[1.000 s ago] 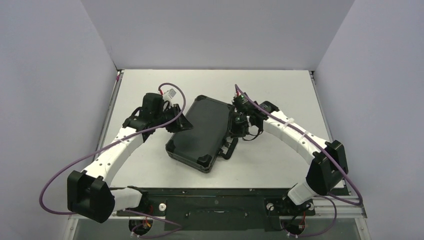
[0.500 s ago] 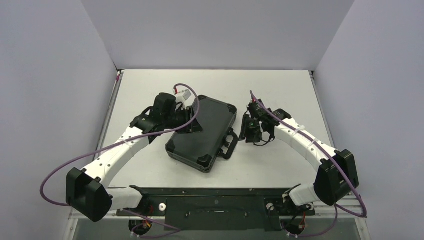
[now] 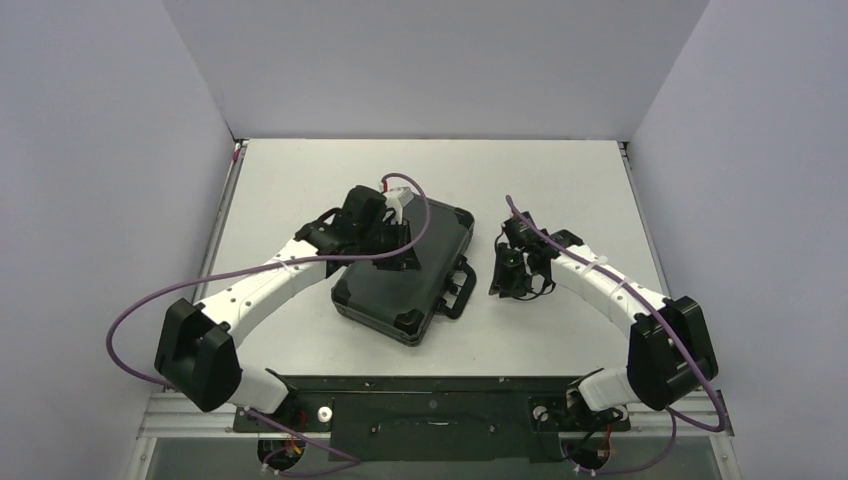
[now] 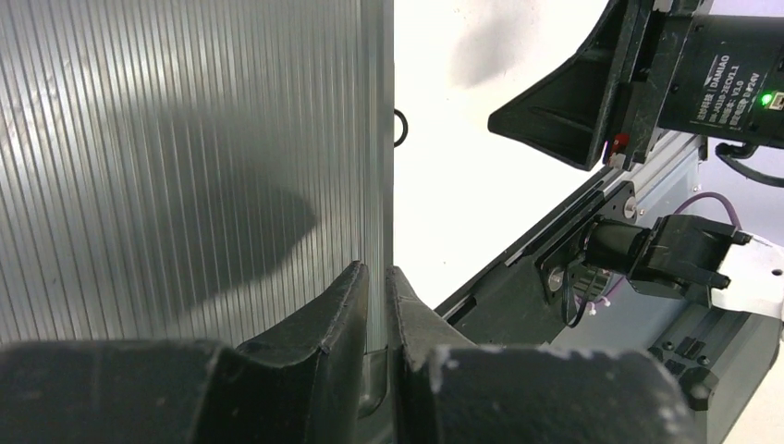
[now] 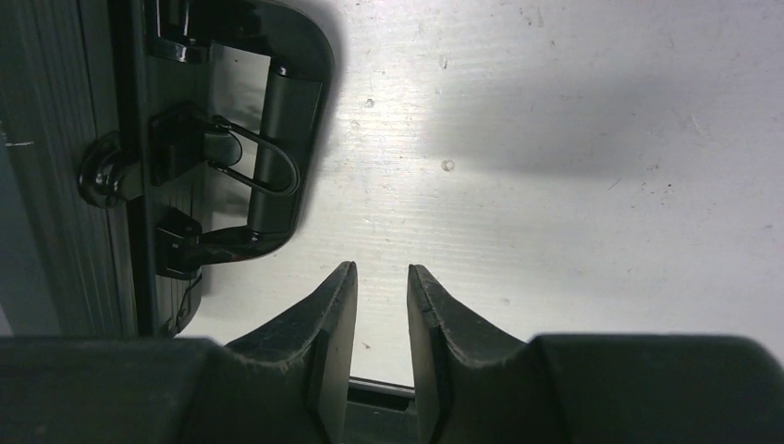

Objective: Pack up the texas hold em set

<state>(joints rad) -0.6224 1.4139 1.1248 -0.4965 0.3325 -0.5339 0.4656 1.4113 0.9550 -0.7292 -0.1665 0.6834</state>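
Observation:
The texas hold em set's black briefcase lies closed and askew at the table's middle, handle pointing right. My left gripper hovers over the lid's middle, toward its right edge. In the left wrist view its fingers stand almost together above the ribbed lid, right at the lid's edge, with nothing held. My right gripper sits on the table side, just right of the handle. In the right wrist view it is slightly open over bare table, the handle and a latch off to its left. Chips, cards and buttons are out of view.
White table enclosed by grey walls at left, back and right. A black rail with the arm bases runs along the near edge. The right arm's gripper shows at the top right of the left wrist view.
My left arm has swung right, from the case's left side to above its lid. My right gripper has pulled back from the case's right side toward the right and near.

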